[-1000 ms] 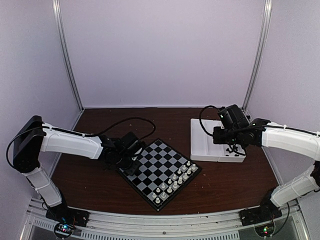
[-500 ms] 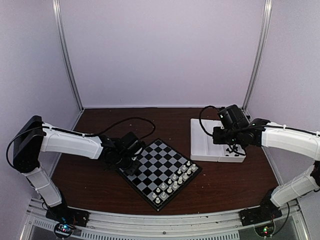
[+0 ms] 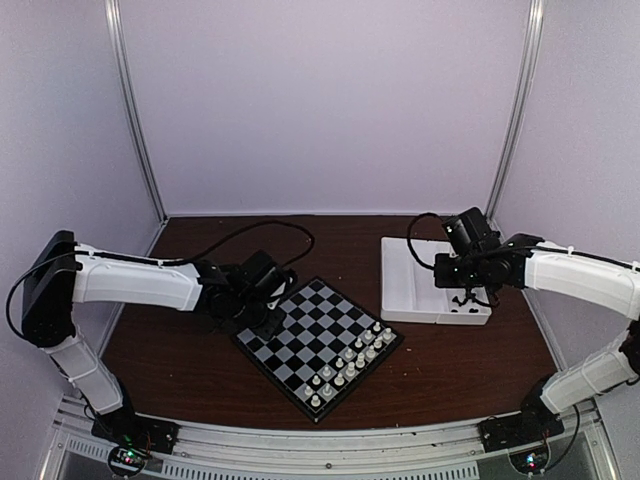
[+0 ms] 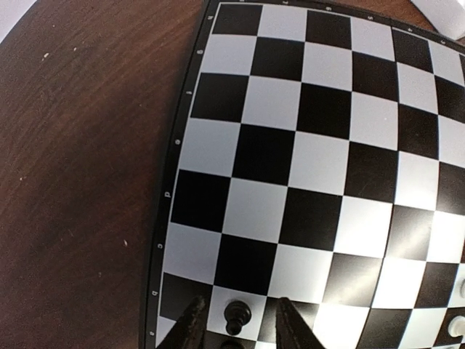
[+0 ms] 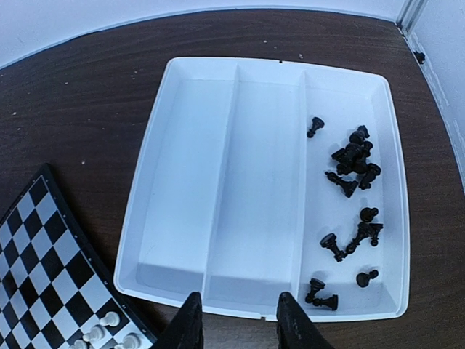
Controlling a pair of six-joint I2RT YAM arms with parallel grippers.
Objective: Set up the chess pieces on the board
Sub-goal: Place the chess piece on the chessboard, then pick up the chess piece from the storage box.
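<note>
Across dark brown tabletop (image 3: pixel 340 245), starting at 9 o'clock: reaching low with the left arm (image 3: pixel 140 285) to the board (image 3: pixel 300 335) at its 9 o'clock corner. Showing only in the left wrist view: left gripper (image 4: pixel 240 336) standing parted around one upright black pawn (image 4: pixel 236 317), touching neither finger. Lining the 4 o'clock edge, white chessmen (image 3: pixel 355 360). Hovering the bent right arm (image 3: pixel 570 275) over the white tray (image 3: pixel 410 290) at 2 o'clock. Showing only in the right wrist view: chess pieces (image 5: pixel 354 160) lying scattered in its 3 o'clock compartment, right gripper (image 5: pixel 238 327) spread, gripping nothing.
</note>
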